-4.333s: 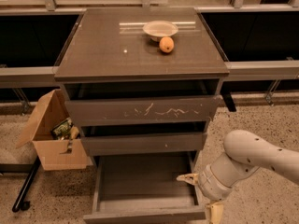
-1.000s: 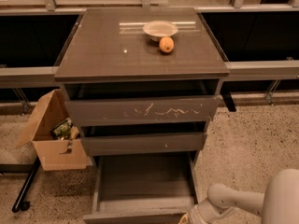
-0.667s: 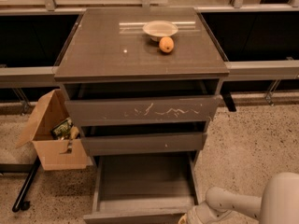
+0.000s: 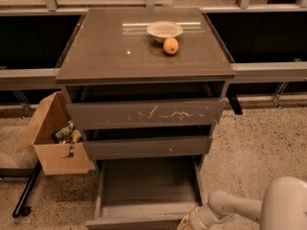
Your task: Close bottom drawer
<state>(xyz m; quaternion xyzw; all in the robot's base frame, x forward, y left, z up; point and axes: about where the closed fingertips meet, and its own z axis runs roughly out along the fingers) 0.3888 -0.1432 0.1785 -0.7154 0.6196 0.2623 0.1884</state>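
The bottom drawer (image 4: 148,183) of the grey-brown cabinet is pulled far out, showing its shallow grey interior. Its plain front (image 4: 132,223) lies at the bottom edge of the camera view. My gripper (image 4: 188,223) is at the bottom edge, right by the front right corner of this drawer, on the end of my white arm (image 4: 268,207). The fingers are cut off by the frame edge.
The scratched top drawer (image 4: 146,113) and the middle drawer (image 4: 148,147) stand slightly open above. A white bowl (image 4: 164,30) and an orange fruit (image 4: 171,46) sit on the cabinet top. An open cardboard box (image 4: 53,138) stands on the speckled floor at the left.
My arm has dropped from beside the drawer's right side to its front right corner at the frame's bottom edge. The drawer has stayed out.
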